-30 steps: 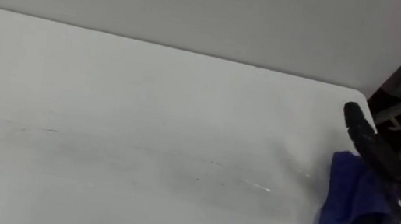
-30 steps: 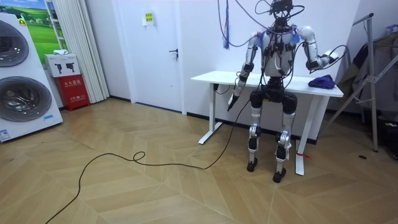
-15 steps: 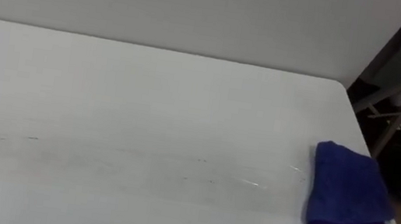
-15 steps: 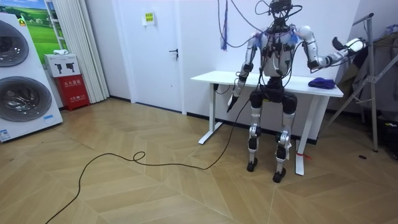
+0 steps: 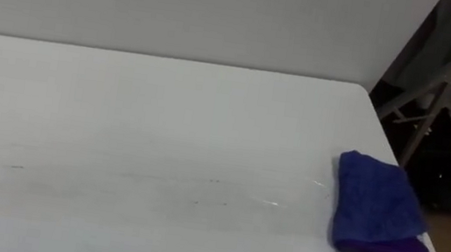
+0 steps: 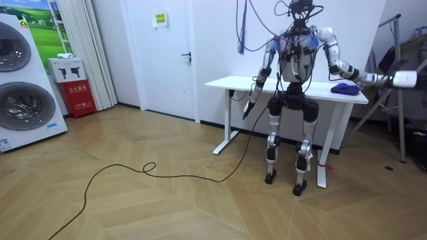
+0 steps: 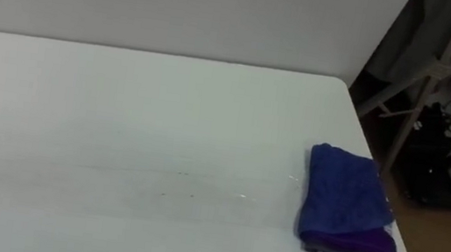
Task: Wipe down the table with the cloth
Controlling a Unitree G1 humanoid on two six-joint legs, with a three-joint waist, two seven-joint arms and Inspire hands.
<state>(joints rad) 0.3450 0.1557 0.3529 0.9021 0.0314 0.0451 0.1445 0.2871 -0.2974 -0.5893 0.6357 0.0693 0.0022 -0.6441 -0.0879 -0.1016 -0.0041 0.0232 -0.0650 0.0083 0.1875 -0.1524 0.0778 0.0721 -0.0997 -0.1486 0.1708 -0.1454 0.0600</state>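
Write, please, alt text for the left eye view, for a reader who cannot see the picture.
A folded blue cloth lies by itself near the right end of a white table. Faint streaks cross the tabletop to the left of the cloth, and a plain wall stands behind the table.

No lettering can be read in the room. A small yellow sign (image 6: 159,20) hangs high on the white door (image 6: 170,67). Left of the door, a red box (image 6: 79,97) bears white markings and the white box (image 6: 67,69) on top of it bears black ones, all too small to make out.
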